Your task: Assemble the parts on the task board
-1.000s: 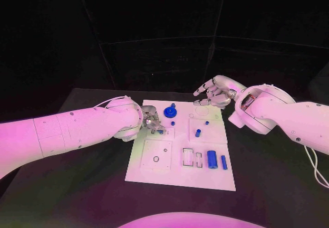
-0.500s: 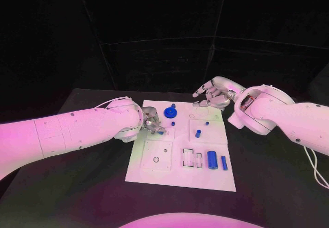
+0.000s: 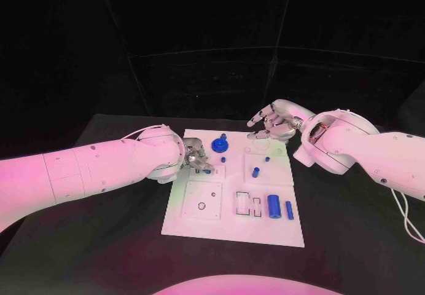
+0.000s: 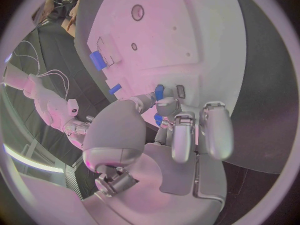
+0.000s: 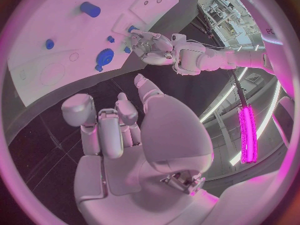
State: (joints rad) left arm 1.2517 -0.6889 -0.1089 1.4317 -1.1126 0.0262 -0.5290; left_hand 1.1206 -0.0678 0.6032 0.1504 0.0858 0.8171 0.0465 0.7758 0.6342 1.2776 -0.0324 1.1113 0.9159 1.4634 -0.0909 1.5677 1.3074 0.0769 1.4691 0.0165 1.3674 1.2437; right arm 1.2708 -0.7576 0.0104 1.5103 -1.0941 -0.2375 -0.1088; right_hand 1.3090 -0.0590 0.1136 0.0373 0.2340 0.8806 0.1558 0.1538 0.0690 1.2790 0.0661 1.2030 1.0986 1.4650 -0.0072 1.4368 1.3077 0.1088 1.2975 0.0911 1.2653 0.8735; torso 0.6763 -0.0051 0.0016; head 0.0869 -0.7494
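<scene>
Between left hand [image 3: 196, 160] fingers [image 4: 167, 105], small blue part [image 4: 159, 92], long axis roughly upright.

We see the left hand [image 3: 196, 161] low, fingers curled together (contents unclear); the right hand [image 3: 274, 125] is raised, fingers apart, holding nothing.

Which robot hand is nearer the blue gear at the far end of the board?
Left. The left robot hand hovers over the task board just beside the blue gear; the right robot hand hovers past the board's far right corner.
</scene>
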